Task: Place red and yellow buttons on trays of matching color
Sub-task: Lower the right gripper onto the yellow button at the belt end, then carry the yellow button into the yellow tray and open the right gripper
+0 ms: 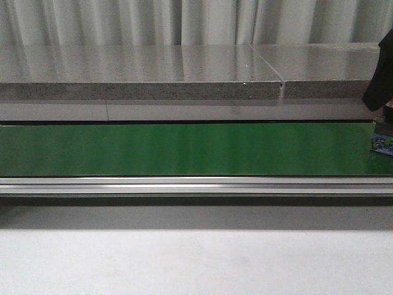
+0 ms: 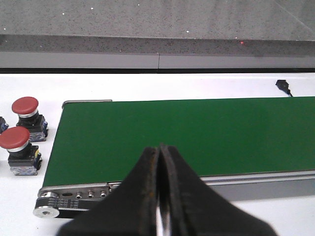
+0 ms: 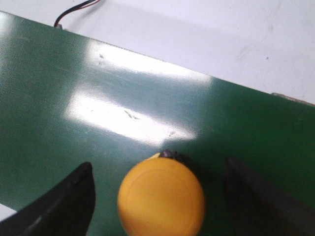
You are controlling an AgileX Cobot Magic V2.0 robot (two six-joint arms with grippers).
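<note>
- Right gripper [image 3: 160, 196]: two dark, rounded fingers spread wide at the lower corners of the right wrist view, touching nothing.
- Yellow button [image 3: 161, 195]: a smooth, round, matte cap between those fingers at lower centre, standing on the belt [image 3: 98, 123]; a dark base just peeks out behind it.
- Belt: flat, green, faintly woven, with a bright glare patch.
- Left gripper [image 2: 160, 196]: black tapered fingers pressed together, empty, at lower centre of the left wrist view.
- Red buttons [image 2: 24, 105] [image 2: 15, 138]: two domed mushroom caps on black bases, at middle left, on the white table [image 2: 197, 81] beside the belt's end.
- Front view: speckled grey slab [image 1: 153, 67] across the top.
</note>
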